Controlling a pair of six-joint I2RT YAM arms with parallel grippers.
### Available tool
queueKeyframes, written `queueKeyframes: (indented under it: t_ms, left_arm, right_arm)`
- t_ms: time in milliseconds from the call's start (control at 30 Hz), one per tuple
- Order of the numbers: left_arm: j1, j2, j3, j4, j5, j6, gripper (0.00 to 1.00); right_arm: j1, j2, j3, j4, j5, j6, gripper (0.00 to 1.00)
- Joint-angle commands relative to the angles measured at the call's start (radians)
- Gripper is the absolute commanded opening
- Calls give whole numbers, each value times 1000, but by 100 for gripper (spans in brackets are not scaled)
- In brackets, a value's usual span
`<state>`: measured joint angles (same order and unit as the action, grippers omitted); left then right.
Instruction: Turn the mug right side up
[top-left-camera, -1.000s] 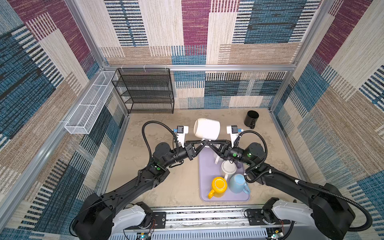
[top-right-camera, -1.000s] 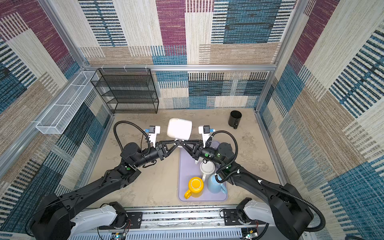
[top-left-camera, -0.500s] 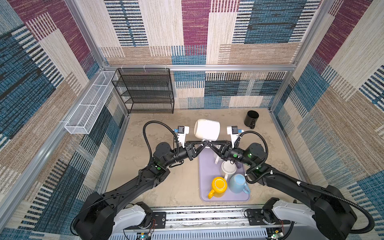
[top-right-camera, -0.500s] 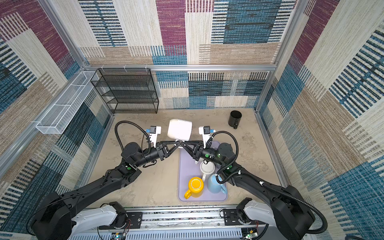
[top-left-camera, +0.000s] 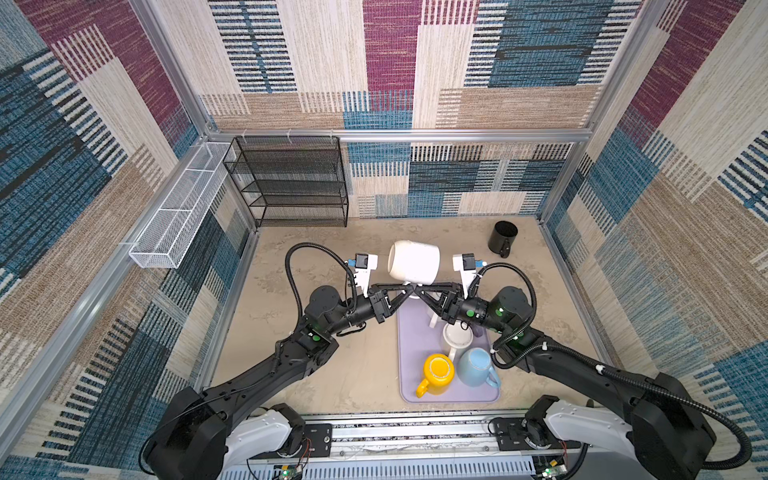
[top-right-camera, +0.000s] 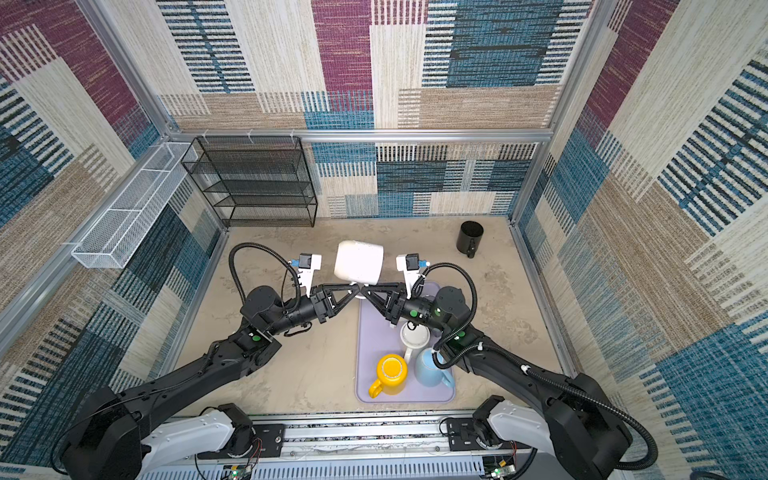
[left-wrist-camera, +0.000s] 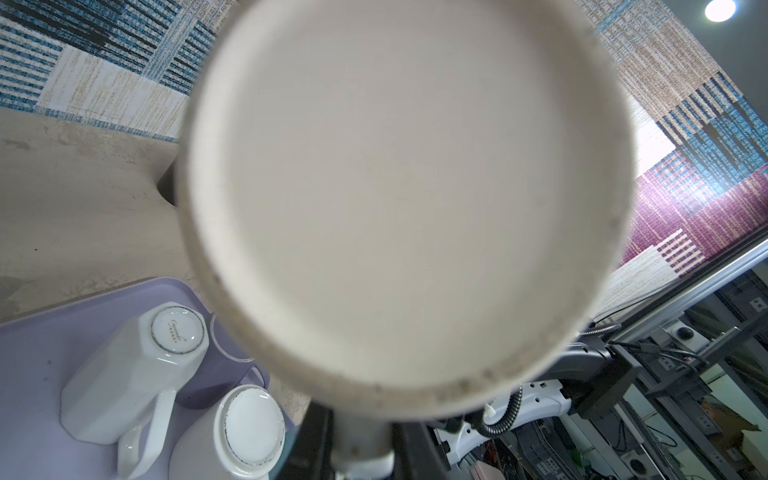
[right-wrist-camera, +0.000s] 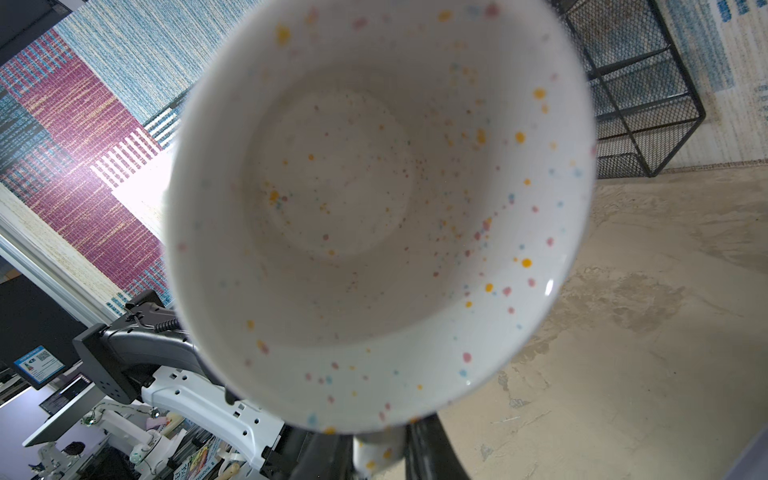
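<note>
Left claw (top-left-camera: 409, 289) and right claw (top-left-camera: 419, 289) both pinch the handle (left-wrist-camera: 362, 441) of the speckled white mug (top-left-camera: 414, 262), which we hold sideways aloft over the worktop (top-left-camera: 365, 365) middle, toward its far edge: half turned, we judge, with uprighting and setting down left.

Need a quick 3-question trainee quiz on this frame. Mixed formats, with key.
1. True or false: the white mug rests on the tray.
2. Which part of the white mug faces the right wrist camera? A) base B) mouth C) outer side
3. Fill in: the lone mug standing off the tray is ____ in colour.

Key:
1. False. The left gripper and right gripper hold it in the air by its handle.
2. B
3. black
</note>
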<state>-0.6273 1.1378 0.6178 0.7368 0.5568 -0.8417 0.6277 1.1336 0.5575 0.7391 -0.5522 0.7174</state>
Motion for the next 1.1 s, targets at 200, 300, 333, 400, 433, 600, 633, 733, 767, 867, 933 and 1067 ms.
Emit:
queueKeyframes:
  t_ms: [200, 300, 333, 400, 433, 600, 633, 733, 767, 867, 933, 1067]
  left_arm:
    - [17, -15, -4, 89, -53, 9, 23]
    - [18, -16, -5, 89, -52, 7, 27]
    - [19, -16, -4, 90, -50, 6, 27]
    - [19, -15, -1, 91, -45, 6, 26]
    - [19, -12, -2, 92, -42, 4, 26]
    - [18, 5, 8, 96, -18, -2, 25]
    - [18, 11, 11, 98, -11, -6, 24]
    - [18, 27, 19, 100, 4, -10, 24]
    - [18, 33, 23, 101, 9, -13, 25]
    - [18, 50, 30, 104, 14, -21, 25]
    - [18, 59, 34, 110, 14, -25, 25]
    - [18, 63, 35, 113, 43, -25, 18]
  right_arm:
    - [-3, -14, -3, 16, 4, -15, 7]
    - [-3, -14, -2, 9, 5, -18, 7]
    - [-4, -15, -2, 9, 4, -18, 7]
    - [-3, -13, -2, 9, 3, -18, 7]
    - [-3, -13, -2, 9, 3, -18, 7]
    - [-2, -8, 2, 11, -2, -19, 7]
    - [-3, -7, 4, 11, -2, -19, 7]
    - [-2, -2, 6, 13, -7, -19, 7]
    - [-2, -2, 8, 13, -7, -19, 7]
    - [-1, 2, 12, 9, -9, -22, 7]
    - [-1, 2, 16, 5, -9, -25, 7]
    - [0, 2, 22, -6, -8, -30, 7]
